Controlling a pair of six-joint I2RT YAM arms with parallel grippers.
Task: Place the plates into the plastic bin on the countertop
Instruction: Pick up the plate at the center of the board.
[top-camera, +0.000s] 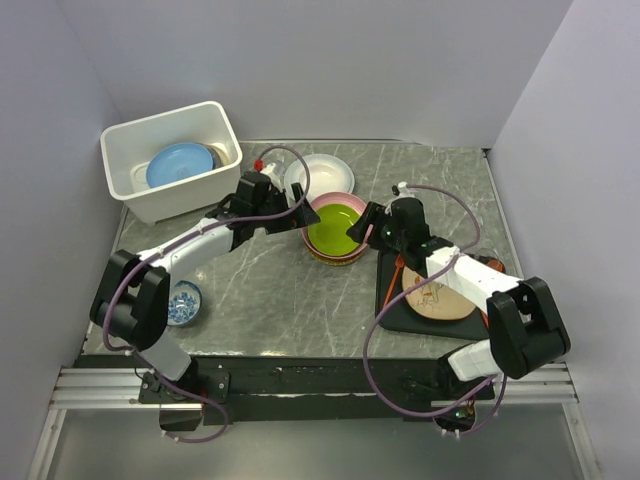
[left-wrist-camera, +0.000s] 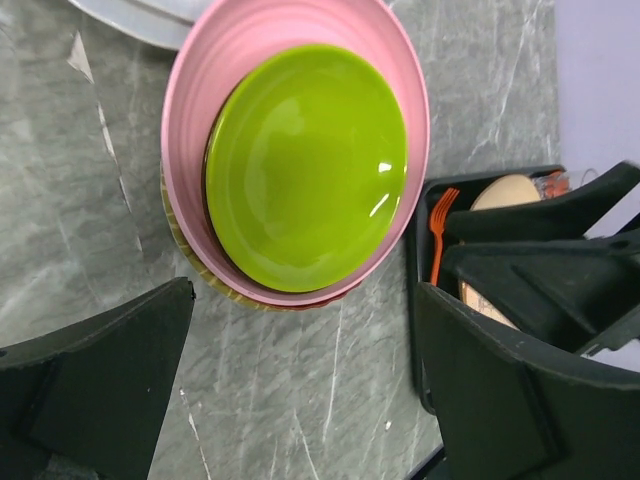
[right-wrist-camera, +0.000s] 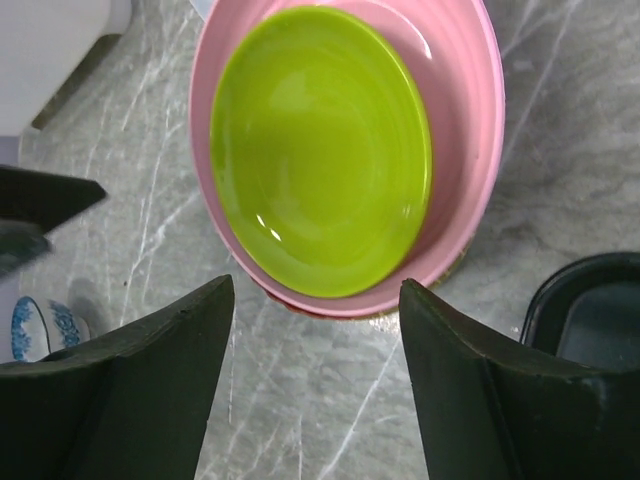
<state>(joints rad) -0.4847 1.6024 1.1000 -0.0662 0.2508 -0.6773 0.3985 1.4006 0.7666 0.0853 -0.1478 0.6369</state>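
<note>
Toward the far edge of the grey-green marbled surface (top-camera: 270, 290) sat the stack of round plates (top-camera: 335, 257): a glossy green plate (top-camera: 333, 228) uppermost, nested in a ribbed pink plate (top-camera: 345, 200), further rims beneath. At the stack's left side hung the left claw (top-camera: 303, 216), at its right side the right claw (top-camera: 363, 229); both were spread wide and held nothing. Stack lay directly between the two, ahead of each in the wrist views. Plates round, so no long axis to align with. At the far-left corner stood the white rectangular plastic bin (top-camera: 180, 200), a light blue plate (top-camera: 178, 163) inside. Judgement: left arm was nearer the bin, so better placed to carry.
</note>
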